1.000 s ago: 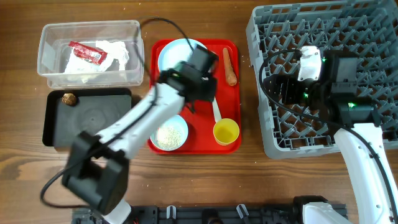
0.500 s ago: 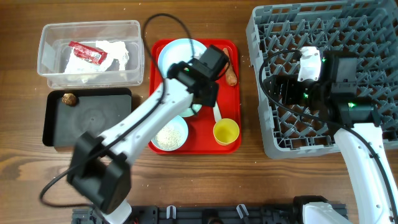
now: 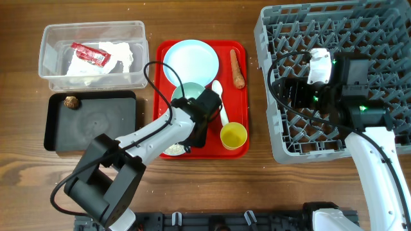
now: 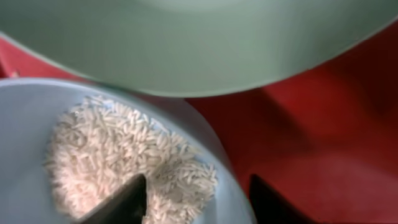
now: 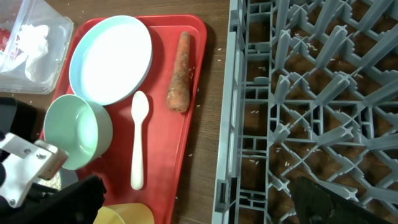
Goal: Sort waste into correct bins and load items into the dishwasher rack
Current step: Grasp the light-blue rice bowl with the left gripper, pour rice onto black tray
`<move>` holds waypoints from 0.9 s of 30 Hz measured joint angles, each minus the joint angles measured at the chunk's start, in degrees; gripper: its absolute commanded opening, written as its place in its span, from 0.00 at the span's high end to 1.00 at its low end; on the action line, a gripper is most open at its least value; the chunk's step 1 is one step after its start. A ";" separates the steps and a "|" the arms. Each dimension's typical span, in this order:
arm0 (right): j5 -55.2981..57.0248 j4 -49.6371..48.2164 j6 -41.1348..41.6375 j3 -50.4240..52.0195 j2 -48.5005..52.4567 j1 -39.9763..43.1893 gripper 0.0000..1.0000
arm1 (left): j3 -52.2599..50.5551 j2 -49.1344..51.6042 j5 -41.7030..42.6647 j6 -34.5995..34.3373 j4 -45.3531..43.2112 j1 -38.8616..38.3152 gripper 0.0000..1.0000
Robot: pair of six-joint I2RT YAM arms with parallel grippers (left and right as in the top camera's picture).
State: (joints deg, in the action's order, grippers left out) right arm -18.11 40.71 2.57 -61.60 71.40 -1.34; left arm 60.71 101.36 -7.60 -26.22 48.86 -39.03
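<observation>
My left gripper (image 3: 192, 136) (image 4: 199, 199) is open and low over the pale blue bowl (image 3: 172, 149) (image 4: 25, 124) of white rice (image 4: 112, 149). One finger is in the rice and the other is outside, so the fingers straddle the rim. The pale green bowl (image 3: 187, 95) (image 5: 74, 130) sits just behind it. The pale blue plate (image 3: 191, 61) (image 5: 112, 59), carrot (image 3: 237, 69) (image 5: 179, 71), white spoon (image 3: 219, 101) (image 5: 138, 140) and yellow cup (image 3: 234, 136) (image 5: 124, 215) lie on the red tray (image 3: 241, 112). My right gripper (image 3: 297, 91) (image 5: 199, 205) is open and empty over the grey rack (image 3: 359, 38) (image 5: 311, 93).
The clear tub (image 3: 51, 38) at the back left holds the white napkin (image 3: 119, 54) and the red wrapper (image 3: 90, 54). The black tray (image 3: 96, 125) in front of it holds the brown lump (image 3: 72, 102). Rice grains lie scattered under the rack.
My left gripper has moved from over the plate and green bowl toward the front and down onto the rice bowl. The right arm has not moved.
</observation>
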 measured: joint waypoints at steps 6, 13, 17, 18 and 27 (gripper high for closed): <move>0.00 0.00 0.00 0.00 0.00 0.00 0.00 | -0.70 -0.02 0.39 -1.29 -0.31 -0.04 0.96; 0.00 0.00 0.00 0.00 0.00 0.00 0.00 | 7.43 -5.22 2.34 -1.92 8.48 4.42 0.96; 0.02 0.00 0.00 0.00 0.00 0.00 0.00 | 9.53 -12.37 8.33 -1.92 9.25 16.81 0.96; 0.00 0.00 0.00 0.00 0.00 0.00 0.00 | 9.55 -13.33 10.69 -1.29 9.11 21.66 0.96; 0.13 0.02 0.00 0.00 0.00 0.00 0.00 | 9.55 -12.26 31.43 13.14 2.78 56.00 0.96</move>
State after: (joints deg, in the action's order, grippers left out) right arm -17.98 40.73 2.57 -61.60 71.40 -1.34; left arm 70.26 89.10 23.83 -13.08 51.64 16.97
